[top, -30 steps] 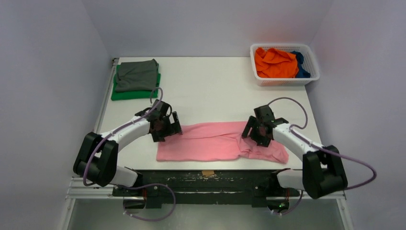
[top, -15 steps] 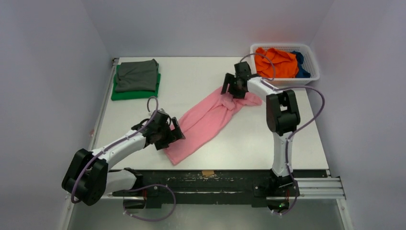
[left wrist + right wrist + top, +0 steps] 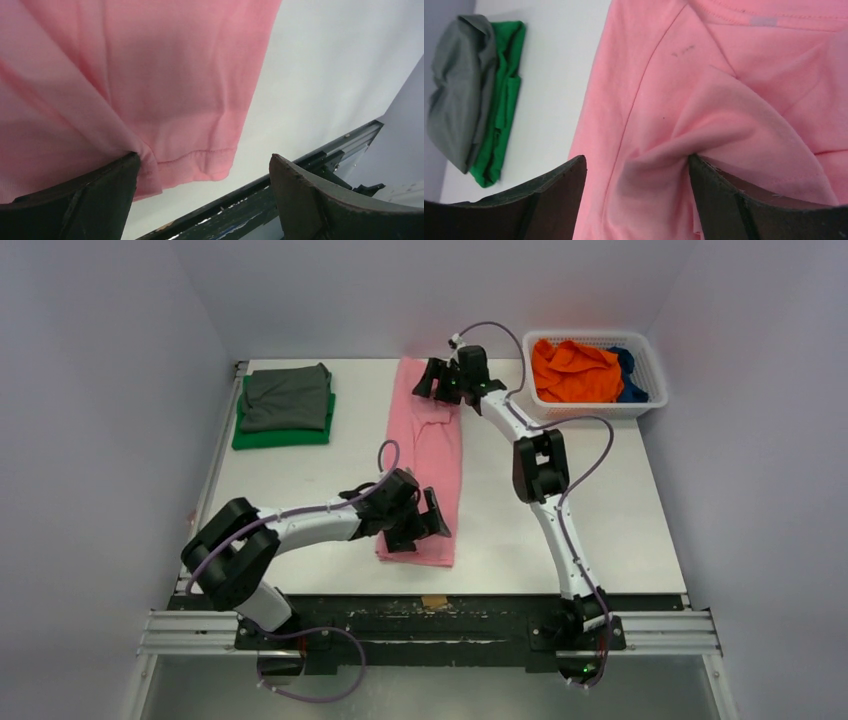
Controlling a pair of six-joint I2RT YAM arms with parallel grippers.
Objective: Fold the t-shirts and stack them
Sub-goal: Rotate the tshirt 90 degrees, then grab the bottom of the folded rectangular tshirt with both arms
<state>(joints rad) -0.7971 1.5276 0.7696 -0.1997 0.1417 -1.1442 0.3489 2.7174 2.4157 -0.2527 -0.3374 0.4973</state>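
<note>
Pink t-shirt (image 3: 428, 450) is laid as a narrow strip from the far edge of the tabletop (image 3: 590, 490) toward the near edge. Its hem is flanked by the left pincer (image 3: 434, 525), released. Its collar end is puckered between the released right pincer (image 3: 424, 381). Open room is left on both sides.

Your pink t-shirt (image 3: 425, 440) is plain, with stitching in the same pink, against a white bench (image 3: 600, 500). The grey t-shirt (image 3: 287, 397), green t-shirt (image 3: 262, 436), orange t-shirt (image 3: 572, 370) and dark blue t-shirt (image 3: 626, 362) are all plain as well, and the mesh basket (image 3: 590, 412) is white. Your left claw (image 3: 435, 525) and right claw (image 3: 425, 380) are black.
</note>
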